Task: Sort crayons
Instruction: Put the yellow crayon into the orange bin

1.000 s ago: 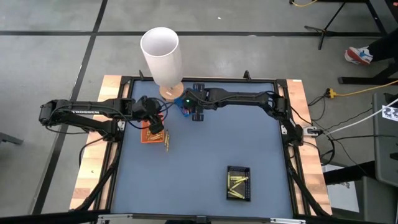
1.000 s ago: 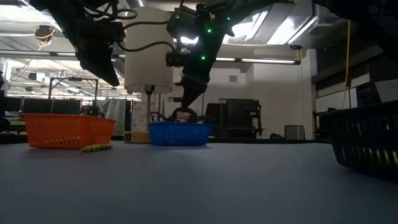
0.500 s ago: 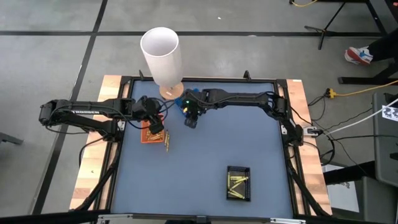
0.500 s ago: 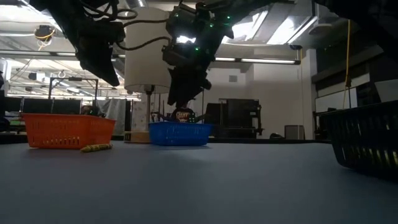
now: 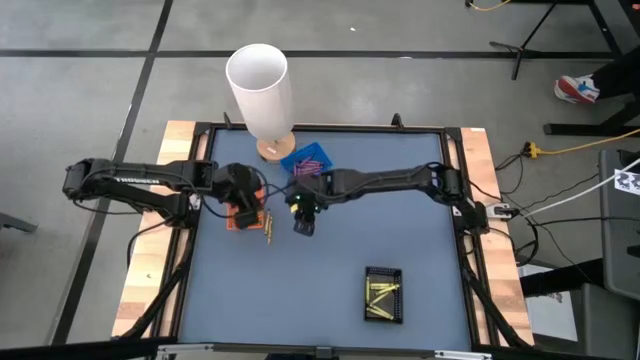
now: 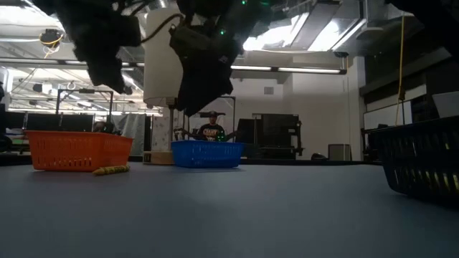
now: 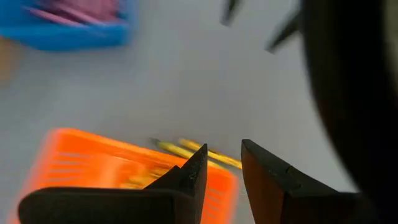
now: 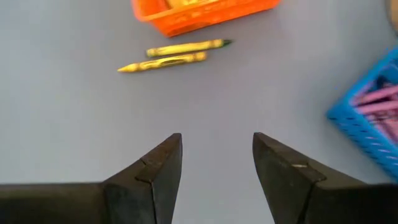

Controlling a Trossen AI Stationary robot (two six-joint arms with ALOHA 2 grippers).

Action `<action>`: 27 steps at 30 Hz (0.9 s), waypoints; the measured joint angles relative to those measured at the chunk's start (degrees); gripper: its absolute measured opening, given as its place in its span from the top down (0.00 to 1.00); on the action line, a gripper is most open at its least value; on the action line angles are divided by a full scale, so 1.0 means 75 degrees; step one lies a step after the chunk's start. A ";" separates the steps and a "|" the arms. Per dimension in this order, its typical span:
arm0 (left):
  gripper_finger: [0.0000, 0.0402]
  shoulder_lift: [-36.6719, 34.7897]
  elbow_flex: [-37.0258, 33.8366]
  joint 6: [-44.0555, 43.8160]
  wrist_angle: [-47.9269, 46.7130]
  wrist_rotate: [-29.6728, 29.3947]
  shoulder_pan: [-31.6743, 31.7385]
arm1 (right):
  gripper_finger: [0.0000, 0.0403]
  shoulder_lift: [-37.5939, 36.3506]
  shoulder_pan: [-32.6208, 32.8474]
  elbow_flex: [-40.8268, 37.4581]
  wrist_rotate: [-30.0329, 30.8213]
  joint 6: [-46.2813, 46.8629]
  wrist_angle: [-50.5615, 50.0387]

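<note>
Two yellow crayons (image 8: pixel 171 55) lie side by side on the grey table (image 5: pixel 340 250), just beside the orange tray (image 5: pixel 243 212), which holds more yellow ones. Pink crayons (image 8: pixel 373 99) fill the blue tray (image 5: pixel 311 158) near the white cylinder (image 5: pixel 260 90). The right gripper (image 5: pixel 304 222) hangs above the table close to the loose pair, its jaws spread and empty. The left gripper (image 7: pixel 224 168) hovers over the orange tray, jaws slightly apart, nothing between them. A black tray (image 5: pixel 384 294) sits well apart.
</note>
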 joint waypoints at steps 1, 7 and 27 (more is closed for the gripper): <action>0.79 0.0000 0.0000 -0.0097 -0.0002 0.0325 -0.0142 | 0.51 0.0000 0.0074 0.0000 -0.0001 -0.0002 -0.0018; 0.79 0.0000 0.0000 -0.1123 0.0001 0.1223 -0.1400 | 0.51 0.0000 0.0406 0.0000 -0.0010 -0.0012 -0.0283; 0.79 0.0638 0.0003 -0.6963 0.0212 -0.1271 -0.4475 | 0.51 -0.0009 0.0559 0.0000 0.1679 0.0114 -0.1894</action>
